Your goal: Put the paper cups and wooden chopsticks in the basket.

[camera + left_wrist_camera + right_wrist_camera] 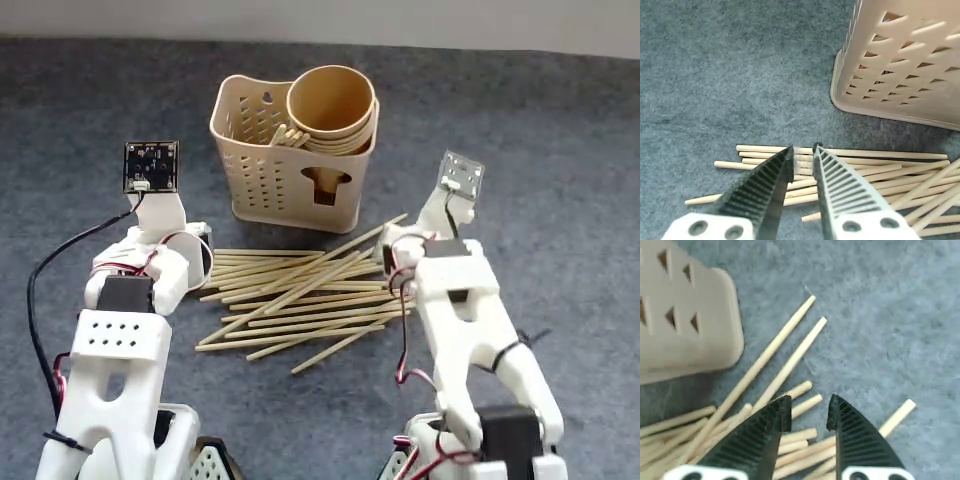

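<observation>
My left pincer [802,149] hung over the 9 o'clock end of the pile of wooden chopsticks [300,300]. Its jaws were a narrow slit apart with nothing between them. My right pincer [809,410] hung over the pile's 2 o'clock end, with its jaws a little wider apart and gripping nothing either. Most sticks ran from 9 to 3 o'clock. Several crossed them on a slant toward 2 o'clock, and one jutted out toward 8 o'clock.

At 12 o'clock of the pile, just beside it, the basket [285,195] stood upright with its perforated near wall facing my arms. That wall rose between the loose sticks and the basket's open top. Inside, a nested stack of paper cups [330,100] leaned at the 3 o'clock side. A few stick ends [285,135] poked up at 9 o'clock of the cups. From each wrist, a lower corner of the basket showed near the pincer's tips.

A black cable [40,300] looped out at 9 o'clock of my left arm [120,330]. Red and black wires [405,290] hung along my right arm [465,310].

A grey, felt-like carpet [560,150] lay under everything. A pale strip [400,20] ran along its 12 o'clock edge.
</observation>
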Tool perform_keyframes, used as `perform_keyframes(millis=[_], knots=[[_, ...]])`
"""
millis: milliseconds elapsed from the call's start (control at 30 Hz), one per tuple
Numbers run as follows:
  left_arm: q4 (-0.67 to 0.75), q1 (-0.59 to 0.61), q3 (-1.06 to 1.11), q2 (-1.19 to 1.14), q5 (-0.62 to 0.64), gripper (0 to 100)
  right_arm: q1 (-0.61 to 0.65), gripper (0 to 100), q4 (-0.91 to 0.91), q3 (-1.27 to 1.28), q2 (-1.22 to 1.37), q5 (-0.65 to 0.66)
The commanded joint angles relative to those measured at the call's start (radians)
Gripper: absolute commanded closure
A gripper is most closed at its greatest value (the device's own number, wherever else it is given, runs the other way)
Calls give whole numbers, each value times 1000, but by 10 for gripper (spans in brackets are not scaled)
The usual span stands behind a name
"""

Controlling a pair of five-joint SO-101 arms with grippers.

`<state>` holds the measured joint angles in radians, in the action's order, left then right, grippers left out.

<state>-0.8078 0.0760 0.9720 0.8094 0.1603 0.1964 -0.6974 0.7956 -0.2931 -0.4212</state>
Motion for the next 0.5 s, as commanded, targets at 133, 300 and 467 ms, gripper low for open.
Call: perform_keyframes(millis=[133, 300, 467], knots=[[17, 4, -12, 27, 2, 919, -13, 868, -1, -251, 219, -141], [17, 4, -12, 27, 2, 919, -13, 868, -1, -343, 360, -199], [17, 4, -12, 27, 2, 919, -13, 868, -4, -412, 463, -239]])
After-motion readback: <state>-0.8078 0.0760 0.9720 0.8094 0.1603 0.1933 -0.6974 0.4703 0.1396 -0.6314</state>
